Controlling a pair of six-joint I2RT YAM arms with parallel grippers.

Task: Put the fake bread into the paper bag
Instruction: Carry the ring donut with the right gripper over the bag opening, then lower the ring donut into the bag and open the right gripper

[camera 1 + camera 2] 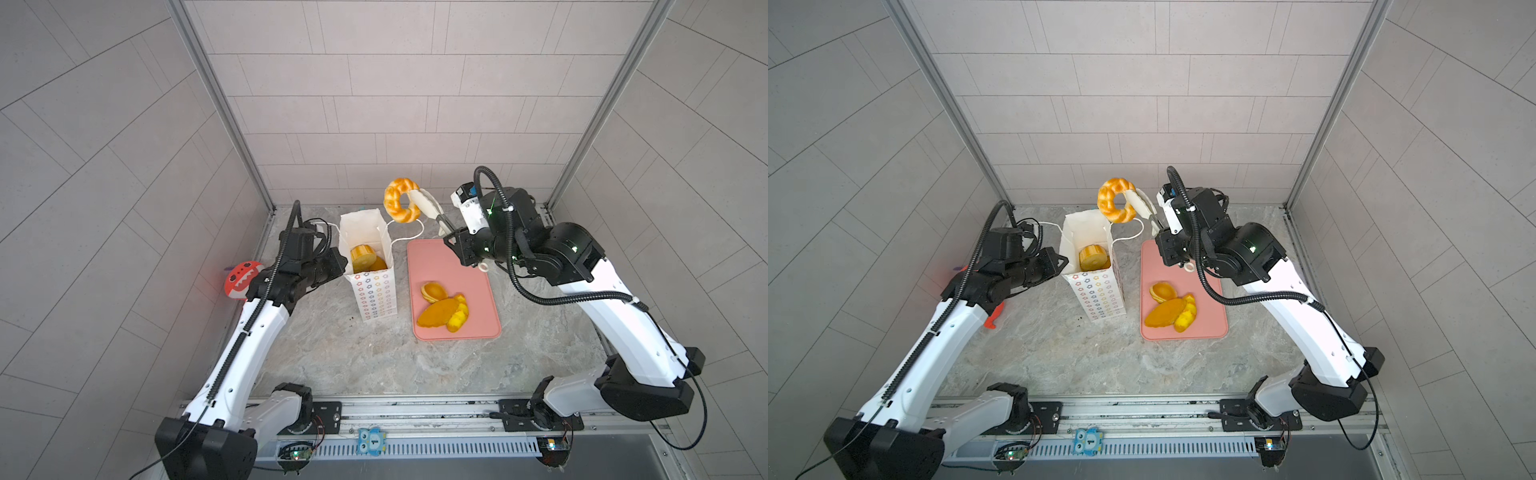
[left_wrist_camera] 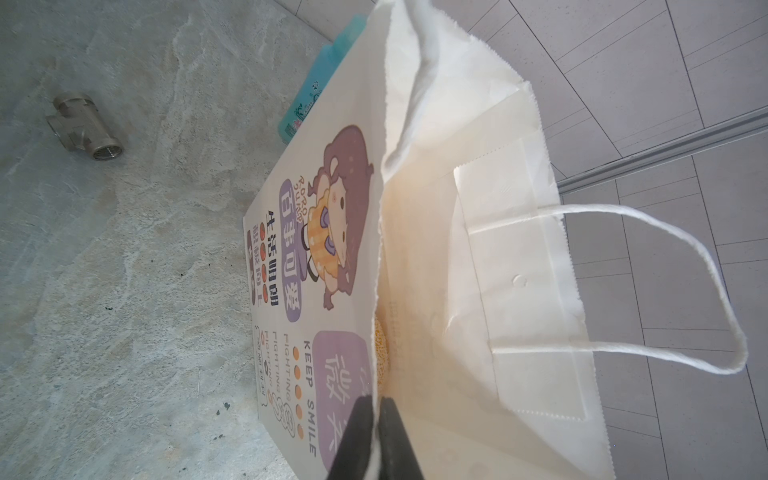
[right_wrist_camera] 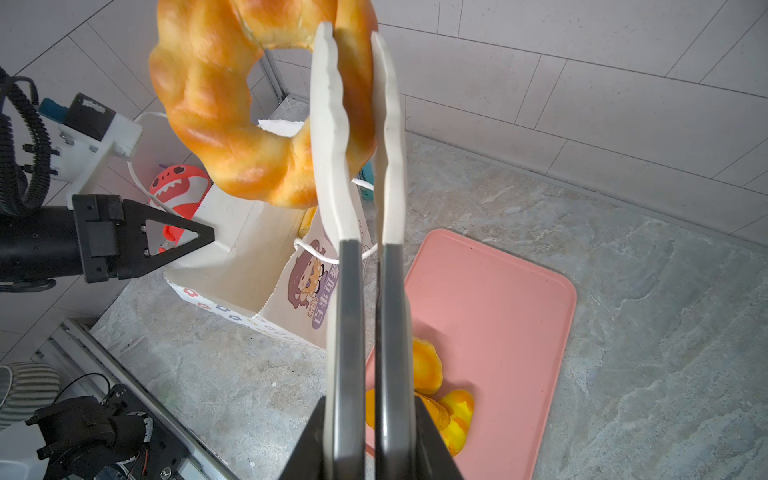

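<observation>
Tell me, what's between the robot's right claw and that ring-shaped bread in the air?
Tongs: the right gripper squeezes their dark handles, and their white tips pinch the twisted ring. The right wrist view shows it best.

Not much to read here tbh. The paper bag [image 2: 316,270] says "KEEP SMILE" and "FIGHTING" twice, plus "RORO" by the cartoon girl, and Chinese: 百事可爱 and 生活明朗. The smaller print is too tiny. In both top views, a little blue owl tag [image 1: 372,441] [image 1: 1088,442] on the front rail [image 1: 436,409] shows a "1".
</observation>
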